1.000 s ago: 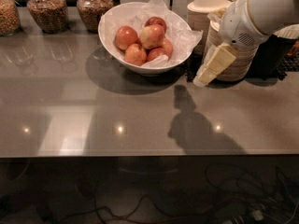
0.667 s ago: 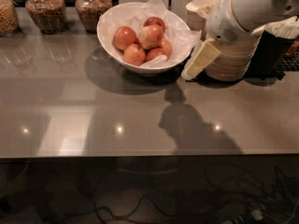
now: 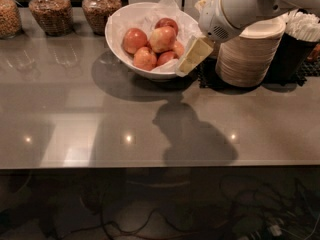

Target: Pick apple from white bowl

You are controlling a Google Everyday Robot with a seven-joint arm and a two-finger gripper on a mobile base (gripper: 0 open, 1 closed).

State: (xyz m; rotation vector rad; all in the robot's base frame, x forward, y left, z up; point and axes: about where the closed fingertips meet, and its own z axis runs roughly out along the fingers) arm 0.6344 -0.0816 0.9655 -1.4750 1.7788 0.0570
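The white bowl [image 3: 120, 31] stands at the back middle of the grey counter, lined with crinkled white paper. It holds several apples. The apple [image 3: 162, 39], the largest and palest with yellowish-orange skin, lies on top in the middle of the pile. Darker red apples lie around it, one at the left [image 3: 134, 40] and one at the front [image 3: 145, 59]. My gripper [image 3: 194, 56], cream-coloured, hangs from the white arm [image 3: 235, 6] at the bowl's right rim, to the right of the apple and well above the counter.
Three glass jars of grains [image 3: 47, 9] stand at the back left. A stack of beige disposable bowls [image 3: 247, 54] stands just right of my gripper, on a black mat. A dark cup of white items [image 3: 295, 49] is at the far right. The counter's front edge [image 3: 150, 165] runs across the view.
My arm and gripper have moved left, from in front of the beige bowl stack to the white bowl's right rim. The apples have not moved.
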